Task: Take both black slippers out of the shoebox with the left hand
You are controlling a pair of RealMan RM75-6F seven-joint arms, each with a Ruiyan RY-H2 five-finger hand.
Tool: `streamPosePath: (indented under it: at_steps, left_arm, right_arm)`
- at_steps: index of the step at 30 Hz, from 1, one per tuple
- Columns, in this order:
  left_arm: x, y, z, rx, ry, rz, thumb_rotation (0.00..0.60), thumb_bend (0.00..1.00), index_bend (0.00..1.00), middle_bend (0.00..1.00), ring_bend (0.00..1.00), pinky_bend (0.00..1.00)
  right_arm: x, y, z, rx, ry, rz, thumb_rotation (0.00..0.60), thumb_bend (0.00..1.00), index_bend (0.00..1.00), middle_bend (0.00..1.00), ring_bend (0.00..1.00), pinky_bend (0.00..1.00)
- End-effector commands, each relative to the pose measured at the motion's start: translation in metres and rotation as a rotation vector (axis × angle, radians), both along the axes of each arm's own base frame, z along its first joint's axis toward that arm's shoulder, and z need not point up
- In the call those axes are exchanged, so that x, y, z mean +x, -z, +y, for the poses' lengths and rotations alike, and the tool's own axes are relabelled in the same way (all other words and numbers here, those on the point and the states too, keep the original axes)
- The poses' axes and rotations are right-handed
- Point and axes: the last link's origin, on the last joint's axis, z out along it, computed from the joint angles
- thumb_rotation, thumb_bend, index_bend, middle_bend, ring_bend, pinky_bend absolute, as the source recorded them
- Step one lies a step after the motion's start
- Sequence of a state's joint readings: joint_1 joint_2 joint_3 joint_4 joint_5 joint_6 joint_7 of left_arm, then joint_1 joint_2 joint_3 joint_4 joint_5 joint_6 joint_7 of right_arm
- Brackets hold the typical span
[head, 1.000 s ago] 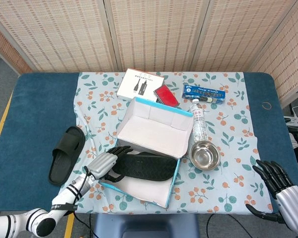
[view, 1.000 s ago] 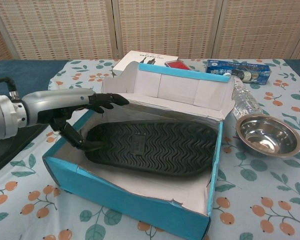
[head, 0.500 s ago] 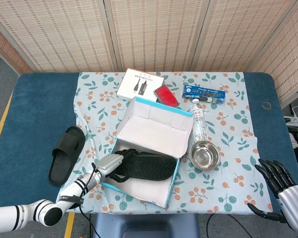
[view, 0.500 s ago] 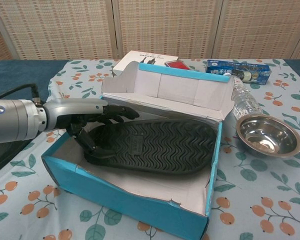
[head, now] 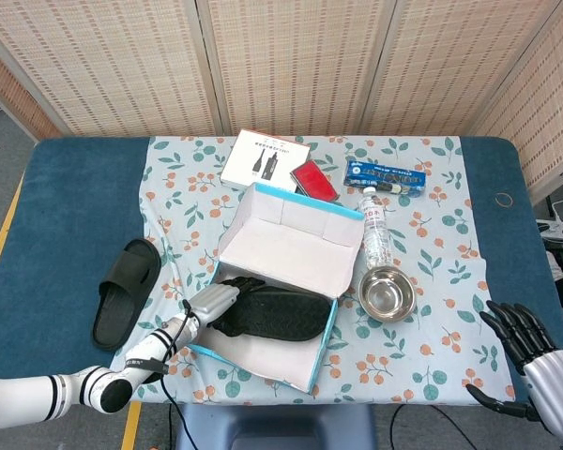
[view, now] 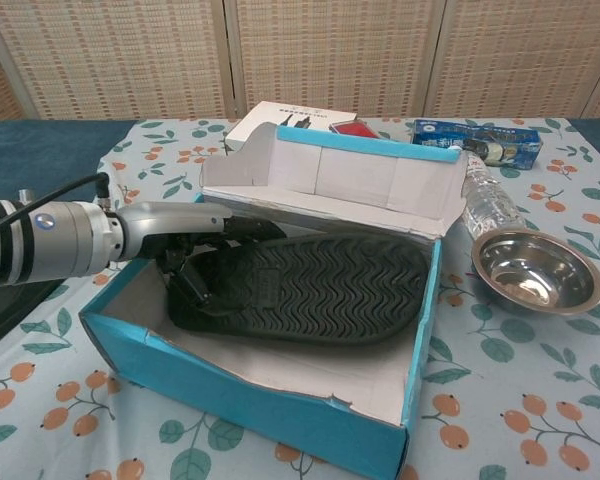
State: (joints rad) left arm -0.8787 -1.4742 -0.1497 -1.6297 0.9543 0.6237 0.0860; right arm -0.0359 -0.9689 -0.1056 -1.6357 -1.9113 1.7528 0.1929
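Closing my left robot hand (view: pixel 195 255) on the second slipper (view: pixel 310 290) sole-up inside the shoebox (view: pixel 270 415), I judge the job half done: the first slipper (head: pixel 127 291) lies on the desk at nine o'clock of the box, right robot hand (head: pixel 521 333) idle, fingers spread.

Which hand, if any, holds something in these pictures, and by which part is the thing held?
The left hand grips the black slipper in the shoebox by its left end. The right hand holds nothing.
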Motion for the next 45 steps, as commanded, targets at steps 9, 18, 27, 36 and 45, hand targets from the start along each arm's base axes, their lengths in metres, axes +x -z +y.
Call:
streamPosePath:
  at_steps: [9, 18, 27, 36, 45]
  left_arm:
    - [0.001, 0.005, -0.010, -0.029, 0.042, 0.049, 0.600, 0.34, 0.10, 0.28, 0.15, 0.21]
    - [0.000, 0.013, -0.016, 0.030, 0.090, 0.073, 0.600, 0.34, 0.42, 0.55, 0.35, 0.36]
    - [0.003, 0.011, -0.024, 0.073, 0.121, 0.058, 0.600, 0.38, 0.78, 0.85, 0.62, 0.59]
    - [0.006, 0.002, -0.027, 0.132, 0.112, 0.030, 0.600, 0.47, 0.89, 0.94, 0.71, 0.69]
    - [0.018, -0.025, -0.039, 0.207, 0.144, -0.046, 0.600, 0.52, 0.89, 0.94, 0.71, 0.69]
  right_arm:
    - [-0.001, -0.003, 0.001, -0.007, -0.001, -0.003, 0.413, 0.13, 0.00, 0.00, 0.00, 0.00]
    - [-0.002, -0.006, 0.001, -0.020, 0.003, -0.007, 0.415, 0.13, 0.00, 0.00, 0.00, 0.00]
    - [-0.002, -0.006, 0.001, -0.022, 0.003, -0.008, 0.414, 0.13, 0.00, 0.00, 0.00, 0.00]
    - [-0.002, -0.006, 0.000, -0.019, 0.004, -0.008, 0.413, 0.13, 0.00, 0.00, 0.00, 0.00]
    - [-0.003, -0.005, 0.000, -0.016, 0.005, -0.007, 0.415, 0.13, 0.00, 0.00, 0.00, 0.00]
